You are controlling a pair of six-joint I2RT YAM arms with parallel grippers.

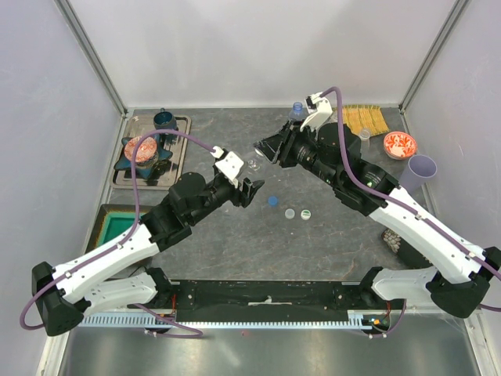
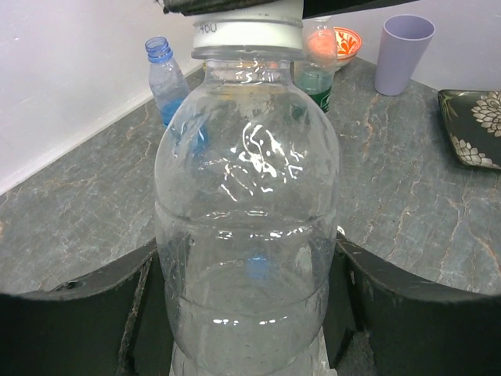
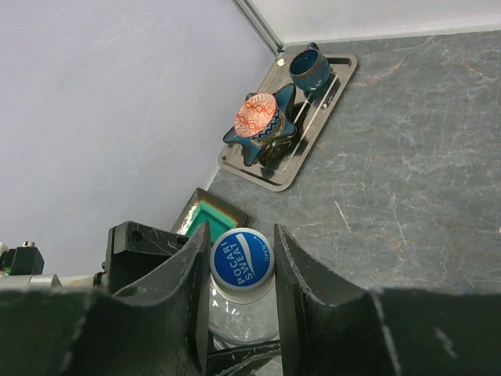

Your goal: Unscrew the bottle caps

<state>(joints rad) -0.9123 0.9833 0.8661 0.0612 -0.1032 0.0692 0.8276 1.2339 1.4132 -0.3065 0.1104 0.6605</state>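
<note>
Overhead, the clear bottle (image 1: 254, 164) is barely discernible, while wrist views show the left gripper (image 2: 246, 270) clamping its body and the right gripper (image 3: 241, 247) pinching its Pocari Sweat cap (image 3: 242, 265).

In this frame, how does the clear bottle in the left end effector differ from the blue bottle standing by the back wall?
The clear bottle has its cap on, pinched by the right end effector; the blue bottle has an open neck. The clear bottle is clamped by the left end effector; the blue bottle stands free. Both are upright plastic bottles.
</note>
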